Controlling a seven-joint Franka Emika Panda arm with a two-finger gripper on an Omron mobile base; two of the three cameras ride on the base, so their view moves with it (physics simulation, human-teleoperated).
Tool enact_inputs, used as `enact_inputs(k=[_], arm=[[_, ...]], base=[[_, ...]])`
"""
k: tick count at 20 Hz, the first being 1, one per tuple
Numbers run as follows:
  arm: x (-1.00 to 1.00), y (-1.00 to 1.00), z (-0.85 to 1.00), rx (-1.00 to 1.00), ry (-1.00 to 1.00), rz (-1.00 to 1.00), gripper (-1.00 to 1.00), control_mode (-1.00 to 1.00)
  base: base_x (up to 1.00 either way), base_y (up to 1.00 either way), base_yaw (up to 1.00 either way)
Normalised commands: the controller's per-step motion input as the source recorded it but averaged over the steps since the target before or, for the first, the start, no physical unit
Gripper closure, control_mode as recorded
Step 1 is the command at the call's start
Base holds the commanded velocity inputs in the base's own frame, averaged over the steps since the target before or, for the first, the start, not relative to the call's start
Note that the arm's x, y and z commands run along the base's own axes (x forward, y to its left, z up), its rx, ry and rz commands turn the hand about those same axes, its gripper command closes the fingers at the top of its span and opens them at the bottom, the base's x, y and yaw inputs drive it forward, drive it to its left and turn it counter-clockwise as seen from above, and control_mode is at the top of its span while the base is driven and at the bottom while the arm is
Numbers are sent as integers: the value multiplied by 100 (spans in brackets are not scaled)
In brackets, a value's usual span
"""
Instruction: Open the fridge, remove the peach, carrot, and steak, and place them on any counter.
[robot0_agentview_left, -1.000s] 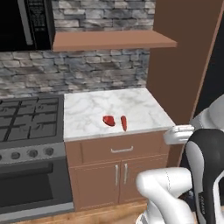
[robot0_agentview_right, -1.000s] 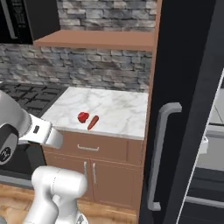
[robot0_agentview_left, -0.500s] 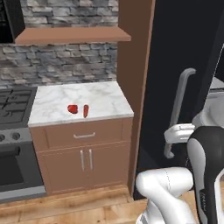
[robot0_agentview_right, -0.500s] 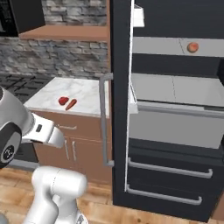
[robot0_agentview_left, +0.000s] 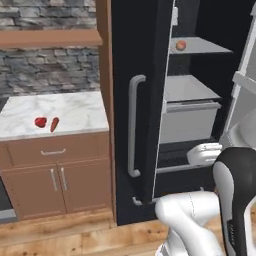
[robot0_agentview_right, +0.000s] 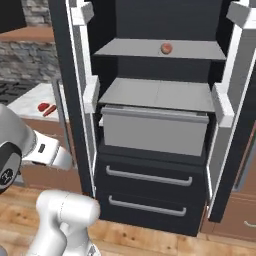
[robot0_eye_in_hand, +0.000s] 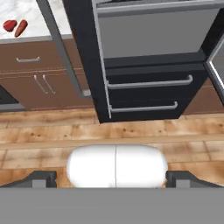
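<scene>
The fridge (robot0_agentview_right: 150, 170) stands with both doors swung open. The peach (robot0_agentview_right: 166, 48) rests on its upper shelf, and I see the peach (robot0_agentview_left: 180, 45) again through the door gap. On the counter (robot0_agentview_left: 80, 107) left of the fridge, the steak (robot0_agentview_left: 40, 121) and the carrot (robot0_agentview_left: 54, 123) lie side by side. My gripper (robot0_eye_in_hand: 113, 180) is open and empty, held low and looking at the fridge's bottom drawers. The steak (robot0_eye_in_hand: 9, 25) and carrot (robot0_eye_in_hand: 20, 28) sit in the top left of the hand view.
The fridge's left door (robot0_agentview_left: 137, 100) juts out between the counter and the shelves; the right door (robot0_agentview_right: 235, 100) stands open on the other side. A grey bin (robot0_agentview_right: 152, 130) sits under the lower shelf. Brown cabinets (robot0_agentview_left: 55, 175) and wooden floor (robot0_eye_in_hand: 131, 131) lie below.
The whole picture has shifted from the counter to the open fridge, so the base has driven right. The steak and carrot stay on the counter. The gripper stays open.
</scene>
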Motion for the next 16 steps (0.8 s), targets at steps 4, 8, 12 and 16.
enact_inputs(k=[4, 8, 12, 16], arm=[[0, 0, 0, 0, 0, 0, -100, 100], [0, 0, 0, 0, 0, 0, -100, 100], [0, 0, 0, 0, 0, 0, -100, 100], [0, 0, 0, 0, 0, 0, -100, 100]], base=[[69, -100, 0], [95, -37, 0], [100, 1, 0], [100, -3, 0]])
